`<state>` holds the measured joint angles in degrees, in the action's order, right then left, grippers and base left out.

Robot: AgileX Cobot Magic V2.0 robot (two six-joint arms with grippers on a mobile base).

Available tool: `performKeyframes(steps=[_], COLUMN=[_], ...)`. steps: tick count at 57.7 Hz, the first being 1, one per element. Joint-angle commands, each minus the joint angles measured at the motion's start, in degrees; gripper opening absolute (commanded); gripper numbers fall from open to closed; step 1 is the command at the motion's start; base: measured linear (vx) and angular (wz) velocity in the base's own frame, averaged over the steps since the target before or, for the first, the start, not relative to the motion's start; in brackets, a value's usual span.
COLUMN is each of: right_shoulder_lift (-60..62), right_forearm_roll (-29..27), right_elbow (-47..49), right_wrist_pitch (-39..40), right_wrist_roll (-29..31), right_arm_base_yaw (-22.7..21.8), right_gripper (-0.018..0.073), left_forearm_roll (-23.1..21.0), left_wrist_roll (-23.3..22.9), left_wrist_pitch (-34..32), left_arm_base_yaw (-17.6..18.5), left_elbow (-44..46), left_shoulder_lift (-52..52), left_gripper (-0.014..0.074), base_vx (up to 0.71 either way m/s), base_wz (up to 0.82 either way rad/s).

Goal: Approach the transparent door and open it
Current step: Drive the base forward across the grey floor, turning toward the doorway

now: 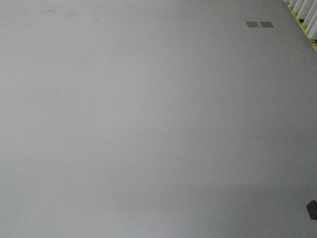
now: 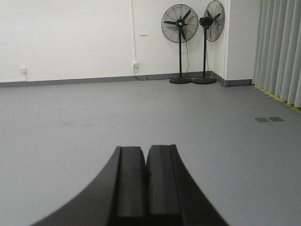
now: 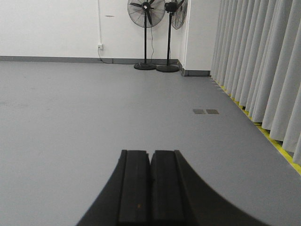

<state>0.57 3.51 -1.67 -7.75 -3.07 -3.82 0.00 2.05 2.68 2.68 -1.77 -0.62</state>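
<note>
Across all three views, the transparent door is nowhere to be seen. No clear-glass panel, white frame or handle shows, so where it stands relative to the robot cannot be told from here. Closest in, the black left gripper [image 2: 146, 157] has its two flat fingers pressed together with nothing between them. The black right gripper [image 3: 150, 160] is closed the same way, also empty. Both point out low over the smooth matte grey floor [image 1: 148, 124].

The task looks to be at its start, with the approach yet to be made. The main risk, as I judge it, is driving on a wrong heading, since nothing here marks the door. A clear pane is also hard to pick out and could be struck by the base or the arms. The pleated pale grey curtain [image 3: 254, 56] hangs along the right with a yellow floor strip [image 3: 277, 146] at its foot, and its soft folds could snag an arm if the base drifts that way. Two black pedestal fans [image 2: 180, 28] with round wire cages stand in the far corner against the plain white wall [image 2: 70, 37]. Two small dark square floor plates [image 1: 259, 24] lie flush near the curtain.
</note>
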Motion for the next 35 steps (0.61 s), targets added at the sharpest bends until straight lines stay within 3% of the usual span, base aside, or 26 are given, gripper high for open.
performKeyframes(steps=[1, 35], right_shoulder_lift=[1.0, 1.0], right_forearm_roll=[0.4, 0.4], right_elbow=[-0.3, -0.3], right_wrist_pitch=[5.1, 5.1], right_wrist_roll=[0.5, 0.5], right_arm_base_yaw=[-0.3, -0.3], right_gripper=[-0.0009, -0.0009], left_forearm_roll=[-0.3, -0.3], left_wrist_roll=[-0.5, -0.5], left_wrist_pitch=[-5.0, -5.0], left_arm_base_yaw=[-0.1, -0.1], left_elbow=[-0.9, -0.9], left_shoulder_lift=[-0.3, -0.3], left_gripper=[-0.0006, -0.0006], base_vx=[0.00, 0.00], base_wz=[0.00, 0.00])
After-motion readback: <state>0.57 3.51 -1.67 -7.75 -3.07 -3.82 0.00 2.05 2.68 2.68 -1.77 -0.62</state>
